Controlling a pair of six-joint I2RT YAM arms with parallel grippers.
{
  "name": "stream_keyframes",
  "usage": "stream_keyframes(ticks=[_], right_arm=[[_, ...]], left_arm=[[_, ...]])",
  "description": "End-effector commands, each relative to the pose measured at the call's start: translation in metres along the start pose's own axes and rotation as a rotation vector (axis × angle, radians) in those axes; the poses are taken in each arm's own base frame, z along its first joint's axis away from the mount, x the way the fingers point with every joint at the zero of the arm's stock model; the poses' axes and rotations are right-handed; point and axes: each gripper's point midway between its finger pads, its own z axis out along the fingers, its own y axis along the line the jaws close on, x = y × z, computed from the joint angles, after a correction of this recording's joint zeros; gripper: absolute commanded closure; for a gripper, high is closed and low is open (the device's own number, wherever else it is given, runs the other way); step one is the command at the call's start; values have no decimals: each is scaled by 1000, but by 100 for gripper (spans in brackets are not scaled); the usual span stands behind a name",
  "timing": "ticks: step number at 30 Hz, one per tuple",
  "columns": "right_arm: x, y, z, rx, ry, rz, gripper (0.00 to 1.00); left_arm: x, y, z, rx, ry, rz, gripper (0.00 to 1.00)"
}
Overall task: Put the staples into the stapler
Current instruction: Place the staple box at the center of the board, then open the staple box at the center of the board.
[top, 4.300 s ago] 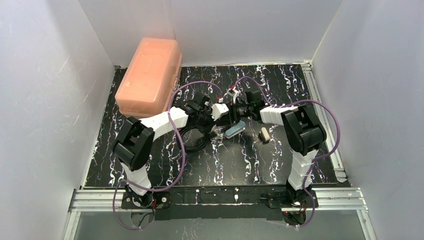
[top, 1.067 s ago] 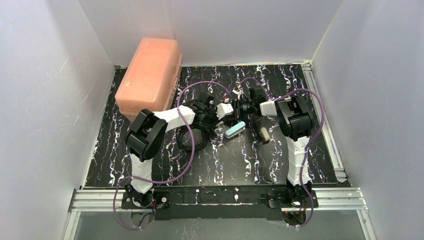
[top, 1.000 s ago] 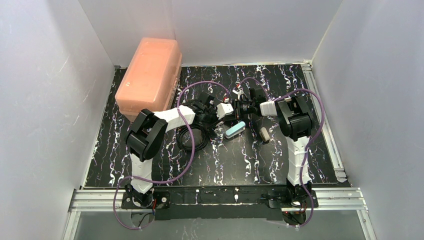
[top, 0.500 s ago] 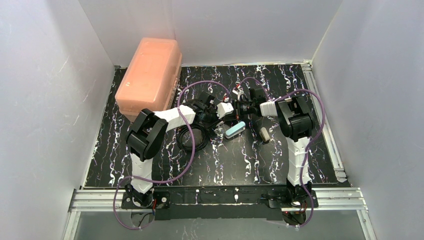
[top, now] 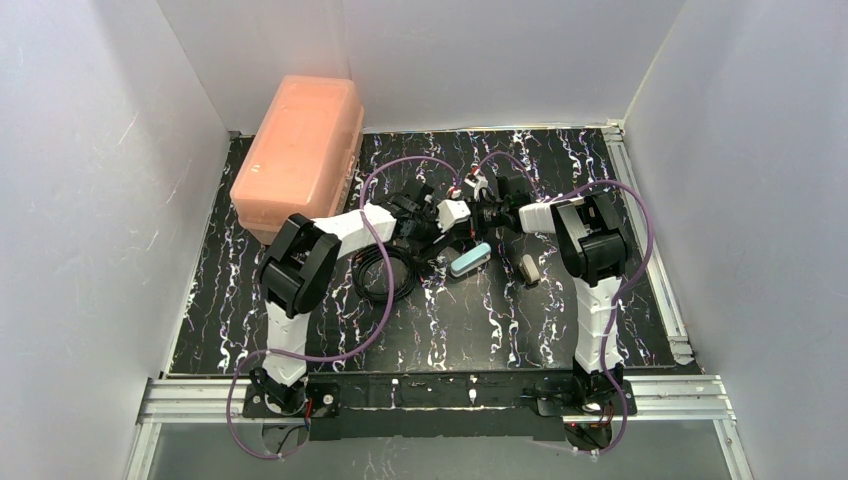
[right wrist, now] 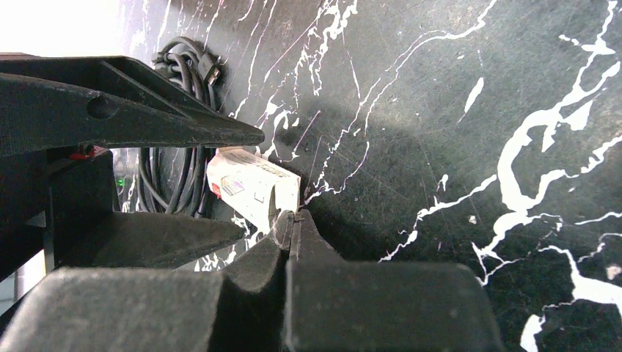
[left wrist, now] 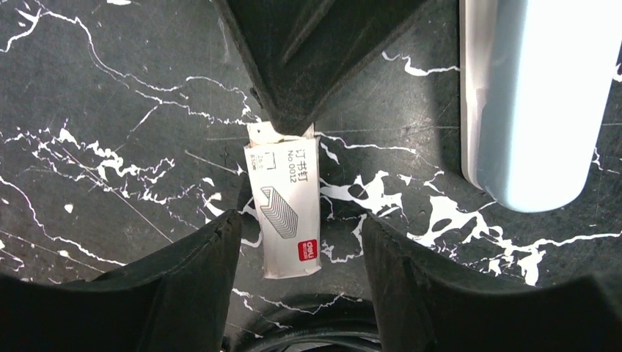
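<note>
A small white staple box [left wrist: 282, 205] with a staple drawing lies on the black marbled table; the staples themselves are hidden. My left gripper [left wrist: 297, 227] is open, its fingers standing apart on either side of the box without touching it. My right gripper [right wrist: 291, 218] is shut, its tips pinching the torn flap at the box's [right wrist: 249, 183] far end. The light-blue stapler [left wrist: 535, 103] lies flat just to the right of the box, a little nearer than both grippers in the top view [top: 470, 259].
A coil of black cable [right wrist: 176, 132] lies by the left gripper. A small pale block [top: 530, 268] sits right of the stapler. A large orange plastic case [top: 300, 155] stands at the back left. White walls close in the table.
The left gripper has opened and let go of the staple box. The right gripper has closed fully onto the box's end flap. The left arm shifted slightly toward the back.
</note>
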Motion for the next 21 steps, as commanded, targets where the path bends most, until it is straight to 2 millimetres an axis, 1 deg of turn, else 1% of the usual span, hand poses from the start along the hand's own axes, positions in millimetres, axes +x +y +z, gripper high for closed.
stream_keyframes(ticks=[1,5,9,12,18,21], right_arm=[[16,-22,-3,114,23,21,99],[16,-22,-3,110,28,18,99],[18,-23,-4,114,31,15,99],[16,-22,-5,119,28,8,99],[10,-23,-10,152,12,-7,99],[8,-25,-14,171,2,-9,99]], left_arm=[[23,-13,9,61,102,-16,40],[18,-11,14,73,94,0,39],[17,-13,19,105,101,4,42],[19,-17,21,131,109,0,48],[28,-22,22,159,133,-6,64],[30,-23,19,158,140,0,69]])
